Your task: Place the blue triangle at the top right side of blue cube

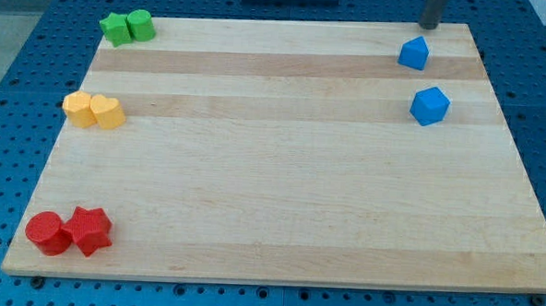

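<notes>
The wooden counter (280,209) is wide and mostly bare, but the work happens in its top right corner, close to the edges, and this is the first danger I see: a push that is too long toward the view's right or top can slide a block to the border or off it. The other blocks are well apart at the view's left: a green pair (128,27) at the top, a yellow pair (94,111) in the middle, and a red cylinder (47,233) touching a red star (90,230) at the bottom, so I think they are not in danger. The blue cube (430,105) lies near the right edge. The blue triangle (413,53) lies above it and a little to the view's left, apart from it, so it needs to go somewhat to the right. If the push is off-centre, the triangle can turn and slip away from the rod; if the push goes downward, the triangle can hit the cube and move the reference itself. The arm has no claw, so there is nothing wide, narrow or holding; it has only a dark rod. My tip (431,28) stands at the counter's top edge, just above the triangle and slightly to its right, not touching it as far as I can tell.
</notes>
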Controlling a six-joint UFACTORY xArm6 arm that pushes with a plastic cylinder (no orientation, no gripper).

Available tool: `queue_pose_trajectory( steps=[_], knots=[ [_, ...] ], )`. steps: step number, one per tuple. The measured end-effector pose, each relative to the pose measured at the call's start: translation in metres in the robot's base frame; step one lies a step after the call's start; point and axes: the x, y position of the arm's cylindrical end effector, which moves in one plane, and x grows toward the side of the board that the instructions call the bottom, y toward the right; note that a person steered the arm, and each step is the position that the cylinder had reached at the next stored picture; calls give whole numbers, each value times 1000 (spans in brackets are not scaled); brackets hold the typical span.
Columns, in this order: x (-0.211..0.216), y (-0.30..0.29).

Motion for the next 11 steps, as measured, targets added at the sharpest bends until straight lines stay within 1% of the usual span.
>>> queue_pose_trajectory(
  steps=[1, 4, 7, 9, 11],
  knots=[
    [12, -22],
    [83, -22],
    [143, -14],
    [161, -11],
    [168, -11]
  ],
)
